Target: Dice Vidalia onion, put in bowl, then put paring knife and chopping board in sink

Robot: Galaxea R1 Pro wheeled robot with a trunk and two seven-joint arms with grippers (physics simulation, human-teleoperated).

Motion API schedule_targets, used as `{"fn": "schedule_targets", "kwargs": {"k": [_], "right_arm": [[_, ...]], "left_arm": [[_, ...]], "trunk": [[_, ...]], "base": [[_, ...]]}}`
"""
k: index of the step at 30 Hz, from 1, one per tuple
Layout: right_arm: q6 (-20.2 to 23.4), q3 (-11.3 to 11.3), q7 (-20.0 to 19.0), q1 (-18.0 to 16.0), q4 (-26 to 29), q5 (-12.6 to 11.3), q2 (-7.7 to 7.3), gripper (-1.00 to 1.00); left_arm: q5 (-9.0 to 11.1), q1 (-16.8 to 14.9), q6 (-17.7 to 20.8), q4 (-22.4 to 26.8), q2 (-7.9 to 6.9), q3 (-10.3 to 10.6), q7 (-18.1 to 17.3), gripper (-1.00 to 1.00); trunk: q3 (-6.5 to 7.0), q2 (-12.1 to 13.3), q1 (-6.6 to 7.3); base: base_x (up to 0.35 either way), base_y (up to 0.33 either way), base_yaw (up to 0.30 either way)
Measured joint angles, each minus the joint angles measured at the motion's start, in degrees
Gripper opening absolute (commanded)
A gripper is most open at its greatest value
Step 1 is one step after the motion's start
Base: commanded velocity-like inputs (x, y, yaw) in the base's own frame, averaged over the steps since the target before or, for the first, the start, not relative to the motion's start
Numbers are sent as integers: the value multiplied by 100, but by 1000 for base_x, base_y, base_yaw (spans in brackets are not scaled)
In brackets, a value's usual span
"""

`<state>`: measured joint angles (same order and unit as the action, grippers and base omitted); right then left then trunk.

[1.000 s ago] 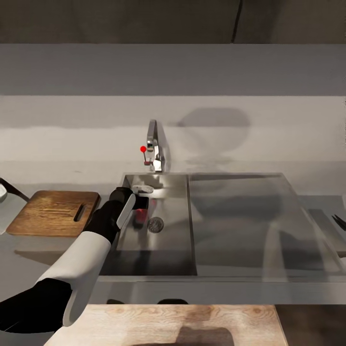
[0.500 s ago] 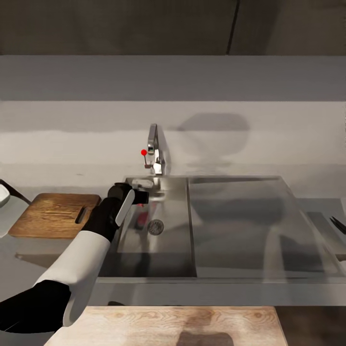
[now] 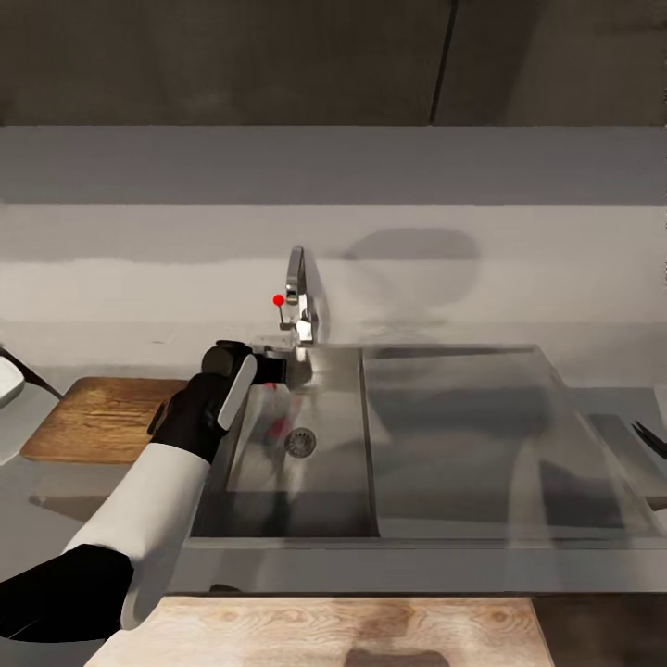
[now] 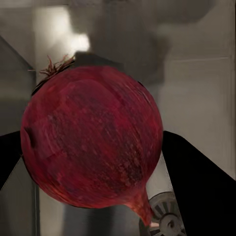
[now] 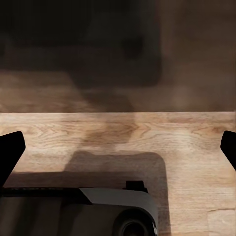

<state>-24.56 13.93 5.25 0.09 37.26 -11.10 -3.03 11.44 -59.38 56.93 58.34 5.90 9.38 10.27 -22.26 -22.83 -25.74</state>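
Since a second ago the left claw has risen a little at the back left of the basin, to about the level of the sink's back rim, carrying the onion with it. In the left wrist view the dark red onion sits squarely between the two black fingers, which press on its sides, and the drain lies well below it. From the head camera the onion itself is hard to make out behind the wrist; a reddish blur in the sink may be its reflection. The chopping board lies flat on the counter just left of the basin, partly hidden by the left forearm. The right claw is spread wide, its fingertips at the picture's edges, over a pale wooden surface.
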Motion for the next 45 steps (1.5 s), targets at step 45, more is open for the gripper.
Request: {"fn": "schedule_targets", "kwargs": {"k": [45], "right_arm": [[1,0,-3,0,-2,-1,5,100]], "left_arm": [[10,9,91,1027,-41,-3,1,-100]], "trunk": [[407,0,0]], "base": [[-171,150,0]]}}
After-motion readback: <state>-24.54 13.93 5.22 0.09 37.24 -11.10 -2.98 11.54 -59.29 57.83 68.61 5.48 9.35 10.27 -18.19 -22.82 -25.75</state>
